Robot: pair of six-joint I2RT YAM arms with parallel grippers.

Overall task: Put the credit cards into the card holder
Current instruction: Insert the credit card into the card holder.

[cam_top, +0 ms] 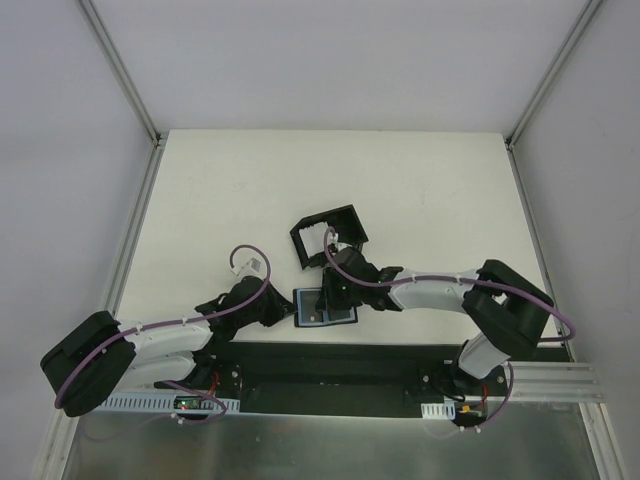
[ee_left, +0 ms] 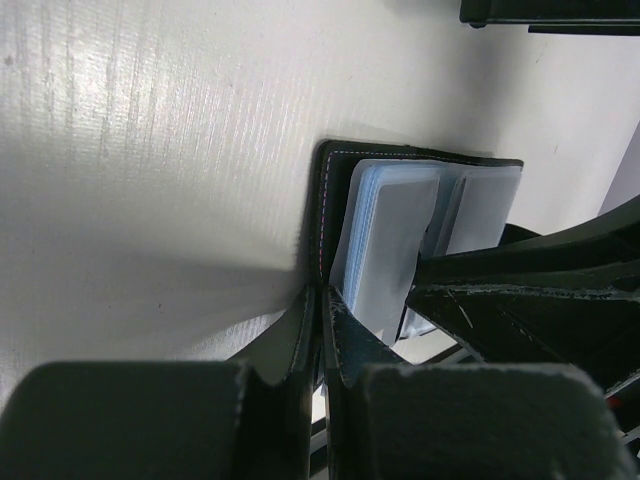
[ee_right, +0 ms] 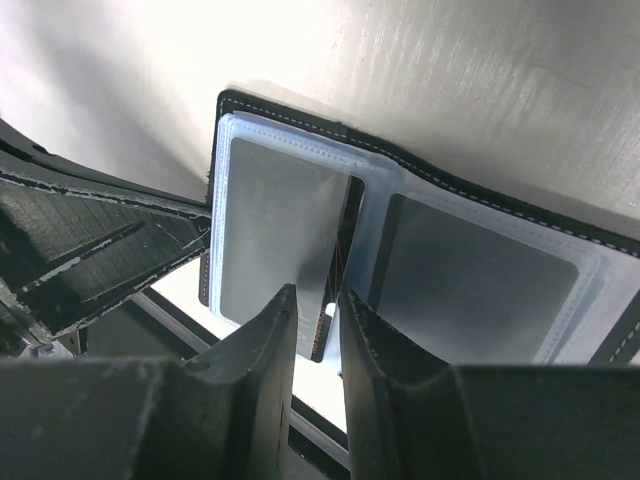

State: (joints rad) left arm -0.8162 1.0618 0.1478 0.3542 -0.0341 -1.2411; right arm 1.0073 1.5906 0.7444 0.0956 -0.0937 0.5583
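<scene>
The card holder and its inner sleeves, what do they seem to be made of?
The card holder: its cover looks like black leather or an imitation, matte, with pale stitching along the edge. The sleeves look like soft clear plastic, faintly bluish and slightly glossy. The grey inside shows through them, and their borders look welded.

Card holder (cam_top: 322, 312) is black with pale stitching round the edge, sleeves (ee_right: 480, 265) inside a frosty bluish-grey. Worktop (ee_left: 150, 150) is off-white with a fine ribbed grain. My left claw (ee_left: 320, 300) and right claw (ee_right: 318, 300) are black, cables (cam_top: 268, 282) purple, box (cam_top: 322, 217) black too.
</scene>
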